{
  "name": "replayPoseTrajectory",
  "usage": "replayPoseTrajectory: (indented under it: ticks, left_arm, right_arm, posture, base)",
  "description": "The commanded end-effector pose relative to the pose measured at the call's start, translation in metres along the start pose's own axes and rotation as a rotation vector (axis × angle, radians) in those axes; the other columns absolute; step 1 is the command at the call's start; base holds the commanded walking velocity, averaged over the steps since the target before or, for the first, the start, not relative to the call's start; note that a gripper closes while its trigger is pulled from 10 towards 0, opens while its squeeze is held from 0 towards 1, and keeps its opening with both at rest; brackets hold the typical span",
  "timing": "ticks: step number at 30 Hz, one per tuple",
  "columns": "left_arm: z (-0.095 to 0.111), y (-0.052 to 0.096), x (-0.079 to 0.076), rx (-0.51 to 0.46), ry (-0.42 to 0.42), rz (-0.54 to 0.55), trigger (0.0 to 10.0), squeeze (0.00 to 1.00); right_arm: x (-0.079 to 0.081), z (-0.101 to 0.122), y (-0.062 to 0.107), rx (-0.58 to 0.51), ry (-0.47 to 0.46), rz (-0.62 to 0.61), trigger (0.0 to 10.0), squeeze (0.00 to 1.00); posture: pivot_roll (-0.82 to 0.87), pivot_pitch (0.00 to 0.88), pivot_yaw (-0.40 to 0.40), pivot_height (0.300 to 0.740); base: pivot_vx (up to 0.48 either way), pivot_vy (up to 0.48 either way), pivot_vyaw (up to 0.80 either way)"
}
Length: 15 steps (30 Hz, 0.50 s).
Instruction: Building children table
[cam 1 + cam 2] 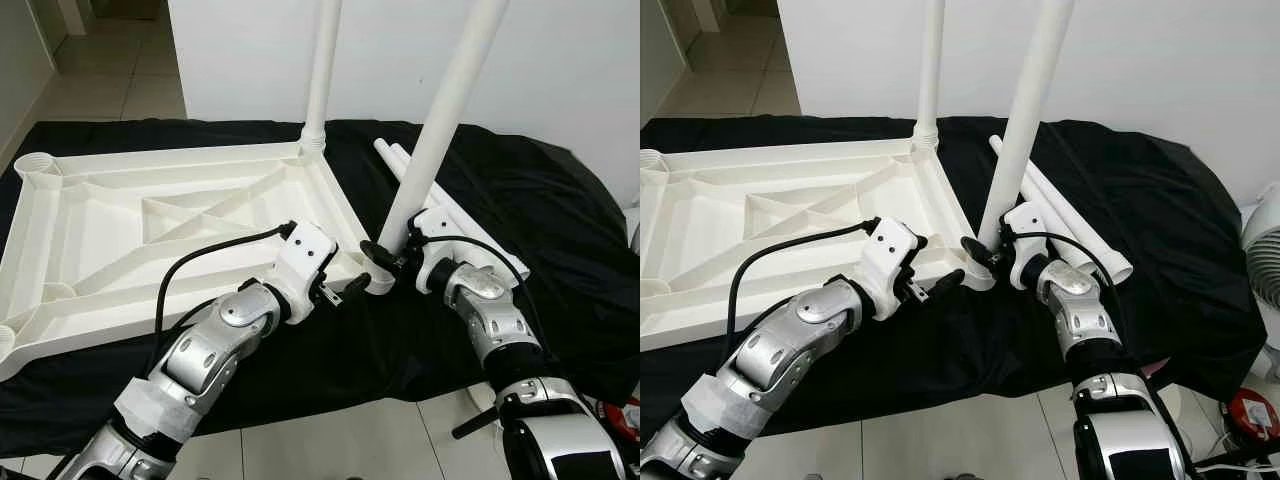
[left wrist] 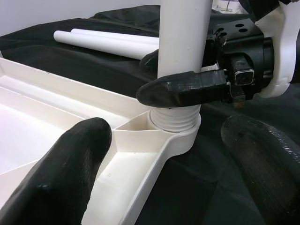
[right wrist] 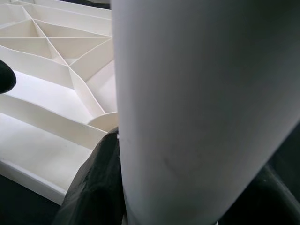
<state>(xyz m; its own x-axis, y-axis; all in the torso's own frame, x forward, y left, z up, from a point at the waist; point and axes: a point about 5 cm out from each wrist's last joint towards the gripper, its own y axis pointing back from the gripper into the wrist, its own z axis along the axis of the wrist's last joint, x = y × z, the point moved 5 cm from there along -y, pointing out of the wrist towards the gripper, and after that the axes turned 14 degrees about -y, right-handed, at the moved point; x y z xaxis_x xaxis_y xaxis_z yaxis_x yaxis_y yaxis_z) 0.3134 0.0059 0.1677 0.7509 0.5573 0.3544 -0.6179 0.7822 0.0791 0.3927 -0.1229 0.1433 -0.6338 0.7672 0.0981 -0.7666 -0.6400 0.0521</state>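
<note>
**A:** Two legs stand up from the upturned white tabletop point(image 1: 150, 235) in the left eye view, am I right? It lies ribs-up on a black cloth point(image 1: 540, 230).

**B:** Yes. One leg point(image 1: 322, 70) rises straight from the far corner socket. The nearer leg point(image 1: 440, 130) leans, its top tipped toward the robot's right, its foot in the near right corner socket point(image 1: 378, 283).

**A:** Who holds it?

**B:** The right gripper point(image 1: 385, 253), clamped round the leg just above the socket. The left gripper point(image 1: 350, 290) sits at the tabletop edge just beside the same socket, its fingers parted and grasping nothing.

**A:** And the right eye view?

**B:** Same scene. Two spare legs point(image 1: 1060, 215) lie on the cloth behind the right arm, and a white fan point(image 1: 1265, 250) stands at the right edge.

**A:** Left wrist view?

**B:** The leg's threaded end point(image 2: 173, 119) sits in the socket with threads exposed, so I judge it not fully seated. A black right finger point(image 2: 187, 89) crosses the leg just above.

**A:** Right wrist view?

**B:** The leg is very close, with a finger pressed against it. The next move likely turns on screwing the leg into the socket; the right arm is the one placed to do it.
</note>
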Motion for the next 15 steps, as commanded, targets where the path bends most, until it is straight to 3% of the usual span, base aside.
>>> replayPoseTrajectory:
  ticks: [1, 6, 11, 15]
  left_arm:
    - [0.004, 0.001, -0.011, -0.030, -0.006, -0.110, 10.0, 0.00]
    - [0.004, 0.002, -0.012, -0.031, -0.008, -0.114, 10.0, 0.00]
    - [0.003, 0.002, -0.013, -0.027, -0.007, -0.117, 10.0, 0.00]
    - [0.002, 0.002, -0.014, -0.025, -0.003, -0.118, 10.0, 0.00]
  right_arm:
    - [-0.002, -0.022, 0.001, 0.069, -0.040, -0.036, 10.0, 0.00]
    - [-0.008, -0.022, -0.001, 0.050, -0.047, -0.095, 10.0, 0.00]
    - [-0.005, -0.010, -0.009, -0.048, -0.096, -0.253, 10.0, 0.00]
    - [-0.005, -0.009, -0.010, -0.064, -0.114, -0.310, 10.0, 0.00]
  posture:
    - [0.05, 0.039, -0.089, 0.740]
    - [0.05, 0.041, -0.088, 0.740]
    - [0.05, 0.042, -0.090, 0.740]
    - [0.05, 0.042, -0.094, 0.740]
  base:
    - [0.000, 0.000, 0.00]
    - [0.000, 0.000, 0.00]
    - [0.000, 0.000, 0.00]
    - [0.000, 0.000, 0.00]
